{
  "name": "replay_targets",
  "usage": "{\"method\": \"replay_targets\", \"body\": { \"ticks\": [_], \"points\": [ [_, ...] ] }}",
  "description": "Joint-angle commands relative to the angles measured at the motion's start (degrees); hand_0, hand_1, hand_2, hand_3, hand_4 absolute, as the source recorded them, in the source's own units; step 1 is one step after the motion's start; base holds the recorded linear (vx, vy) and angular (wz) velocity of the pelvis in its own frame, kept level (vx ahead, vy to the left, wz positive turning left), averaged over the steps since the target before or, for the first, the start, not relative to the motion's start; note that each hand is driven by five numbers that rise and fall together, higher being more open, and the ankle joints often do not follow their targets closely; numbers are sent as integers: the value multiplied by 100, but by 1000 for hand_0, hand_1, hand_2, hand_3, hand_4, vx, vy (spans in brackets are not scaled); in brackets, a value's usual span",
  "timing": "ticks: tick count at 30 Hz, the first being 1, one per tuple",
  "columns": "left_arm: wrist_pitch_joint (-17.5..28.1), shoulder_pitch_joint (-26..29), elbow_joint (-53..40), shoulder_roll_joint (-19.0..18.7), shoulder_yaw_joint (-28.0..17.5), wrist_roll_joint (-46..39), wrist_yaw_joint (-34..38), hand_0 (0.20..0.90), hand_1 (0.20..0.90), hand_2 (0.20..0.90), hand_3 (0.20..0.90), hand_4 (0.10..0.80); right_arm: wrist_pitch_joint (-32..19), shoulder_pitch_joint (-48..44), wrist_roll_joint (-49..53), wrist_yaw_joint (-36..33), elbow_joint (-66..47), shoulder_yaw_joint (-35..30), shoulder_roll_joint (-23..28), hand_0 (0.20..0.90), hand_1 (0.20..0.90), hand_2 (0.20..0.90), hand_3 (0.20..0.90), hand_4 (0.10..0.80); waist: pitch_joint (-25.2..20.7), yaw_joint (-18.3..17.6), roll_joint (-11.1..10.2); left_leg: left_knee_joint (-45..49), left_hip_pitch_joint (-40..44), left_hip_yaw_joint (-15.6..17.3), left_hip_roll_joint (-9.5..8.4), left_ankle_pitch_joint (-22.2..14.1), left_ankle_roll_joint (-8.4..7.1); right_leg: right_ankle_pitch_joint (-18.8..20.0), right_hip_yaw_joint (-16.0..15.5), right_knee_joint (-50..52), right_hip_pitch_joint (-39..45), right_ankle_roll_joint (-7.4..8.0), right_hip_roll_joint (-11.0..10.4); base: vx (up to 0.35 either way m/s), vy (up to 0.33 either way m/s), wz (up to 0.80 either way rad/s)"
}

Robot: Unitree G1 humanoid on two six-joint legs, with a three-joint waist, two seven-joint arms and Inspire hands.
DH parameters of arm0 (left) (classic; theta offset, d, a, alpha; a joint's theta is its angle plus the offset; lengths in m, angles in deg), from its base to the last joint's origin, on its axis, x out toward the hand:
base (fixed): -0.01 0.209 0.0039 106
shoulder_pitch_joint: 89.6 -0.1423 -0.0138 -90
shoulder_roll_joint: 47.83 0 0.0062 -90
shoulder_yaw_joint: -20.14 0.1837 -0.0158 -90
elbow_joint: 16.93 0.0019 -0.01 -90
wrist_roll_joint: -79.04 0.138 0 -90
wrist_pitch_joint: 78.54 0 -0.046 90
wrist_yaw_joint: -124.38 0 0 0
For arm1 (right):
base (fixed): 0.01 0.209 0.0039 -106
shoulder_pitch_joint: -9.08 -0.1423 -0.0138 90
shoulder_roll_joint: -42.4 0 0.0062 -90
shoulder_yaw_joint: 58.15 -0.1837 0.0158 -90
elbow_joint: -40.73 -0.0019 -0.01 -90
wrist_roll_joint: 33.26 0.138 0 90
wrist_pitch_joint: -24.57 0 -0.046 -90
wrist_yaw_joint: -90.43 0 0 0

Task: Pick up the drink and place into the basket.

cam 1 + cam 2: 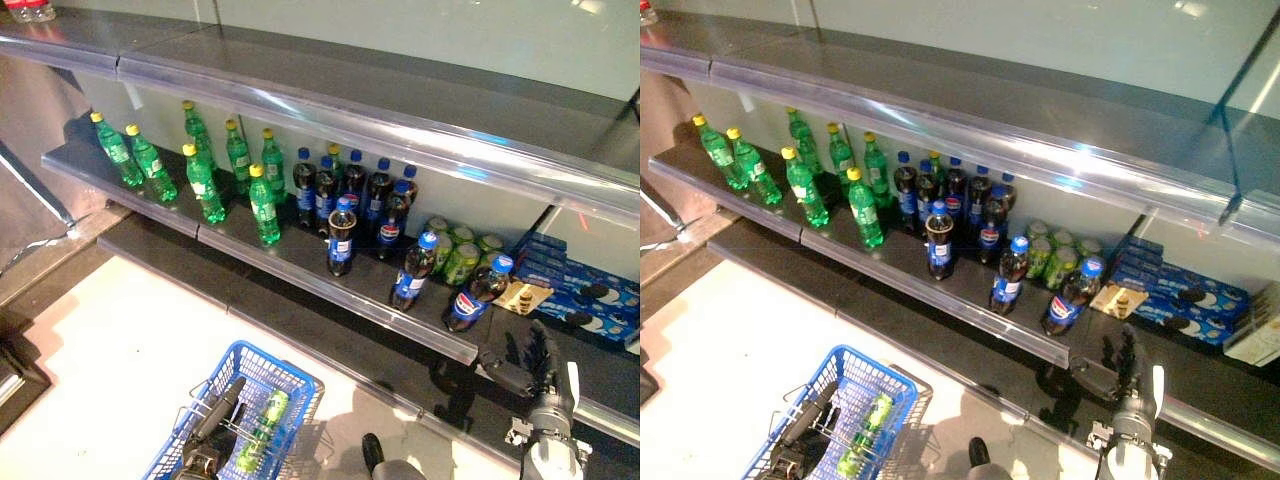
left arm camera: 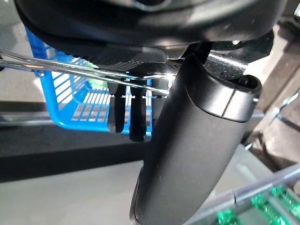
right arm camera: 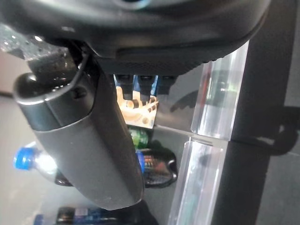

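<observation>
A blue wire basket (image 1: pixel 258 354) hangs at the lower left over the pale floor, with a green drink (image 1: pixel 262 428) lying inside it. My left hand (image 1: pixel 218 408) is shut on the basket's metal handle (image 2: pixel 84 69), fingers curled over the wire. The shelf (image 1: pixel 300 262) carries green bottles (image 1: pixel 263 206) with yellow caps and dark cola bottles (image 1: pixel 341 238) with blue caps. My right hand (image 1: pixel 532 362) stands open with straight fingers, holding nothing, just below and right of the nearest cola bottle (image 1: pixel 478 293).
Green cans (image 1: pixel 460 252) stand behind the front cola bottles. Blue snack boxes (image 1: pixel 585 290) and a small tan packet (image 1: pixel 522 296) lie at the shelf's right end. A clear plastic rail (image 1: pixel 330 292) edges the shelf front; another shelf (image 1: pixel 380 100) runs above.
</observation>
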Motion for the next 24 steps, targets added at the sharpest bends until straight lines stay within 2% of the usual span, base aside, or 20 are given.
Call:
{"method": "replay_targets", "body": {
  "ticks": [1, 6, 13, 24],
  "points": [
    [258, 339, -1079, -790, -537, 25, -549, 300, 300, 300, 200, 100, -739, -422, -97, -489, -339, -436, 497, 900, 900, 900, 900, 800, -27, 179, 39, 1405, -1062, -515, -169, -496, 293, -320, -224, 952, -503, 402, 20, 19, -66, 10],
    [196, 282, -1209, -883, -501, -10, -571, 300, 300, 300, 200, 100, -920, -360, -194, -789, -297, -449, 446, 900, 900, 900, 900, 800, 184, 235, 6, 1868, -1420, -576, -72, -531, 280, -446, -256, 1263, -640, 389, 10, 9, -62, 16],
    [98, 55, -1397, -1025, -522, -69, -556, 300, 300, 300, 200, 100, -1074, -151, -163, -841, -334, -534, 482, 900, 900, 900, 900, 800, 338, 264, -24, 2304, -1741, -573, 13, -538, 248, -540, -272, 1498, -736, 367, 67, 28, -50, 5],
    [1, -76, -1520, -1114, -470, -81, -577, 300, 300, 300, 200, 100, -1204, -22, -129, -858, -477, -554, 529, 900, 900, 900, 900, 800, 424, 326, -38, 2755, -2078, -534, 31, -587, 199, -624, -309, 1662, -734, 314, 129, 17, -23, 0]
  ]
}}
